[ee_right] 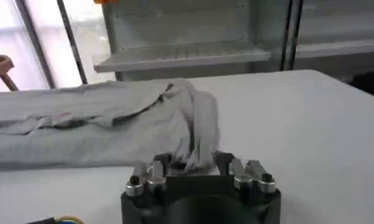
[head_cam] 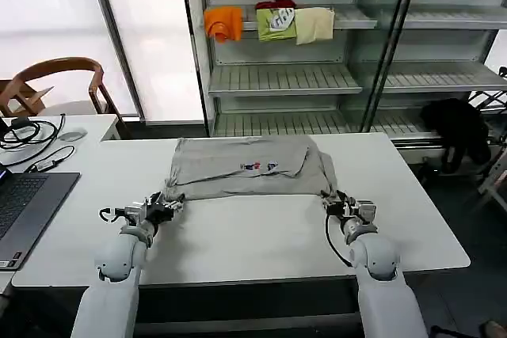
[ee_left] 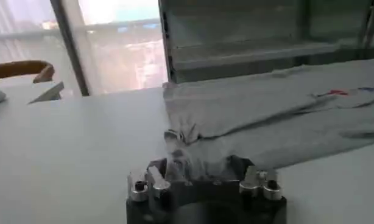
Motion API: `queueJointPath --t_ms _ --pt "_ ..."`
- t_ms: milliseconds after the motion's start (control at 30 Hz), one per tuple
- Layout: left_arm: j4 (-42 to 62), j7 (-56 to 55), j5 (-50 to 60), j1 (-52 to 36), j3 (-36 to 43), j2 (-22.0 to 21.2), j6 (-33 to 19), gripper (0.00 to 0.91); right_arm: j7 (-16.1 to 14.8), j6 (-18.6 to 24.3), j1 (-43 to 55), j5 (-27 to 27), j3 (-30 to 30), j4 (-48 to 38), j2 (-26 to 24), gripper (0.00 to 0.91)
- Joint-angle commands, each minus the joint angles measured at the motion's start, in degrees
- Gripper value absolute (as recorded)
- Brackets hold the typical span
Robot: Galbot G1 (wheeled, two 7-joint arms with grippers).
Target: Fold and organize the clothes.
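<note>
A light grey T-shirt [head_cam: 238,170] lies across the far half of the white table [head_cam: 253,235], partly folded, its small multicoloured print [head_cam: 260,167] facing up. My left gripper [head_cam: 168,206] is at the shirt's near left corner, shut on a bunch of the cloth. My right gripper [head_cam: 336,202] is shut on the near right corner, where the fabric is gathered into a ridge. In the left wrist view the T-shirt [ee_left: 266,122] stretches away from the left gripper [ee_left: 199,169]. The right wrist view has cloth [ee_right: 114,128] bunched between the right gripper's [ee_right: 192,161] jaws.
A laptop [head_cam: 24,203], cables and a mouse [head_cam: 71,135] sit on the adjoining desk at left, with a wooden chair [head_cam: 59,77] behind. Shelves [head_cam: 277,77] beyond the table carry orange, green and cream folded garments. A black garment [head_cam: 455,128] hangs at right.
</note>
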Motion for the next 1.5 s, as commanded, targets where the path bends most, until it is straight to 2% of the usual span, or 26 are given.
queueJointPath --t_ms 33,300,500,767,900,1067,1333,1500 --pt "0.2 0.4 0.1 0.3 0.0 0.0 0.2 0.01 -0.6 -0.3 -1.1 0.3 0.0 0.1 0.2 0.0" --pt "0.2 -1.4 0.8 0.1 0.1 -0.2 0.1 0.0 -0.9 -0.7 -2.0 0.4 0.2 2.1 -0.1 0.0" --pt "-4.8 -1.1 0.6 3.0 -0.4 0.3 0.1 0.0 -0.5 -1.7 -5.6 1.9 0.1 7.2 -0.9 0.0" --pt "-19.1 0.5 -3.6 14.9 -4.4 1.7 0.3 0.01 1.6 -1.8 -16.2 4.1 -0.7 20.8 -3.7 0.0" --pt "-27.0 0.7 -8.0 24.8 -7.2 1.8 0.2 0.01 2.5 -1.9 -22.1 4.3 -0.8 26.9 -4.3 0.0" --pt "-35.1 -0.5 -12.2 36.0 -10.6 -0.1 0.1 0.01 4.5 -1.9 -31.9 4.1 -1.0 34.1 -4.8 0.0" --pt "-40.7 -5.7 -13.6 44.6 -13.2 -5.7 0.1 0.02 6.6 -1.9 -38.4 3.1 -2.1 39.7 -6.3 0.0" --pt "-41.5 -7.2 -13.7 46.7 -12.3 -7.1 0.2 0.02 7.4 -1.9 -40.2 2.0 -2.6 40.1 -7.2 0.0"
